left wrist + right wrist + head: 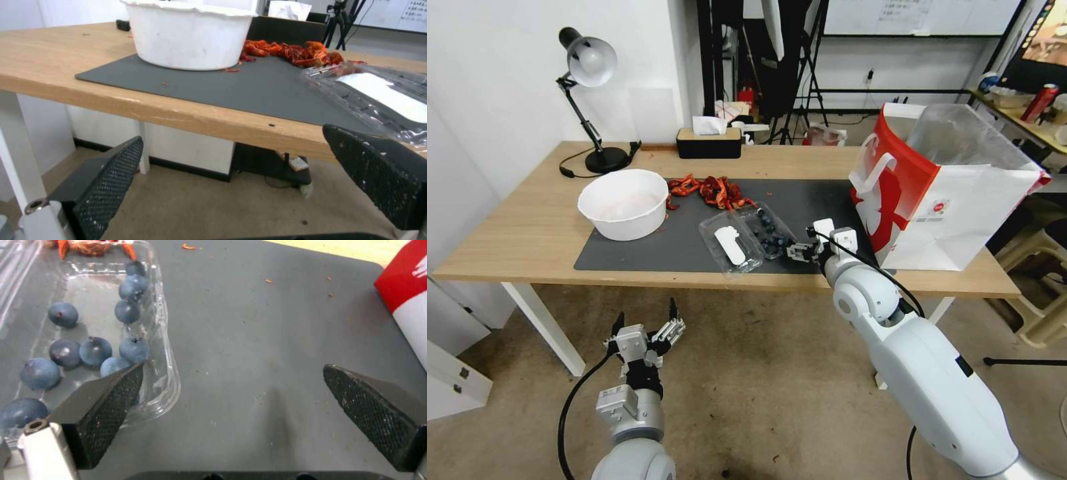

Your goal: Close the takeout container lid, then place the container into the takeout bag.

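The takeout container (768,230) lies open on the grey mat, its tray holding dark blueberries (93,350). The clear lid (730,245) lies flat beside the tray, its oblong white label facing up, and it also appears in the left wrist view (378,96). My right gripper (795,252) is open just above the mat at the tray's right edge, one finger (111,400) over the tray's rim. The takeout bag (940,193) stands open, red and white, at the table's right end. My left gripper (647,319) is held open in front of the table's front edge, empty.
A white bowl (624,202) sits on the mat's left end, with red crayfish shells (710,190) behind the container. A desk lamp (590,67) and a tissue box (708,141) stand at the back. The table's front edge (178,116) runs just ahead of my left gripper.
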Motion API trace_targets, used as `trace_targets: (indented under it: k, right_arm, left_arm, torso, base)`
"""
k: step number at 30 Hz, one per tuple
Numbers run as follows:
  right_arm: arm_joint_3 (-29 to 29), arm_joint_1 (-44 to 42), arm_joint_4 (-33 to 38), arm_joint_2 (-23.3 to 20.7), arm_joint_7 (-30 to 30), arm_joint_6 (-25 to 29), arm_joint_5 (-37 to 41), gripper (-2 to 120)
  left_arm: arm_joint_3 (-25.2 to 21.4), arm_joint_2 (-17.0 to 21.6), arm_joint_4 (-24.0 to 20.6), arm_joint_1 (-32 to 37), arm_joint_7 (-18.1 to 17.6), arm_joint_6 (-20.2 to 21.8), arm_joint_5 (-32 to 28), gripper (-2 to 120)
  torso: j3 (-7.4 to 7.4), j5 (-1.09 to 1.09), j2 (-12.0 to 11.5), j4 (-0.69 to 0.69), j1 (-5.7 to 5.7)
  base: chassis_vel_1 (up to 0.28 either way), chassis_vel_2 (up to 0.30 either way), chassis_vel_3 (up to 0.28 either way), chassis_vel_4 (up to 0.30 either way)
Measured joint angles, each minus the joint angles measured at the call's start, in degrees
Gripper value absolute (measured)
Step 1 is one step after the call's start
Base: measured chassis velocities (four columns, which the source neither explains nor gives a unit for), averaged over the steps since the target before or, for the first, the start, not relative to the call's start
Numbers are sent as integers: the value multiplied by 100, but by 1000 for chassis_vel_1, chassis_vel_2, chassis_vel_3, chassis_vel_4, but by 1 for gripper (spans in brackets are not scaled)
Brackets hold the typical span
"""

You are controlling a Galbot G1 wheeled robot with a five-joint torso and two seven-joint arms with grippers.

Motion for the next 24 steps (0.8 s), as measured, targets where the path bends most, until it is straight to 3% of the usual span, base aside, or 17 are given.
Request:
trace_targets:
  k: [24]
  right_arm:
    - [71,-477,502,44,247,-8,78,100]
  left_arm:
    - [44,0,61,-4,-10,-46,47,100]
  torso:
    - [0,0,0,0,0]
  base:
    - [0,0,0,0]
